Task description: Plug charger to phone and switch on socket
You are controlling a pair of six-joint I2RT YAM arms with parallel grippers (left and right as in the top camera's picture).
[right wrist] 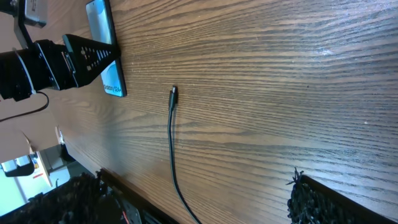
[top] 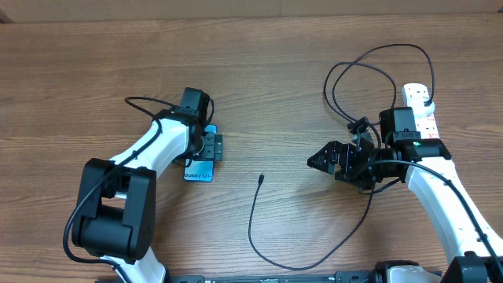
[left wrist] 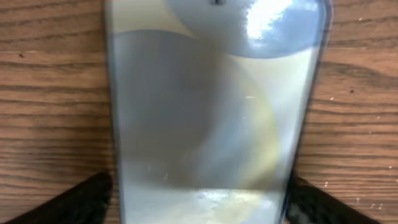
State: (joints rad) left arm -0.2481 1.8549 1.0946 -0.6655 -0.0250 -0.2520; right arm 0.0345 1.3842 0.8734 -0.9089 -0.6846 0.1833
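The phone (top: 199, 170) lies flat on the table left of centre, its blue screen reading "Galaxy S24". It fills the left wrist view (left wrist: 205, 112). My left gripper (top: 211, 148) straddles its middle, one finger against each long edge (left wrist: 199, 202). The charger cable (top: 259, 228) curves across the table, and its connector tip (top: 261, 178) lies free to the right of the phone. The tip also shows in the right wrist view (right wrist: 173, 93). My right gripper (top: 318, 161) is open and empty, to the right of the tip (right wrist: 193, 199). The socket (top: 420, 106) is at the far right.
The black cable loops (top: 377, 71) above and behind the right arm near the socket. The phone and left gripper show at the upper left of the right wrist view (right wrist: 102, 37). The table's front edge (right wrist: 124, 186) runs near the cable.
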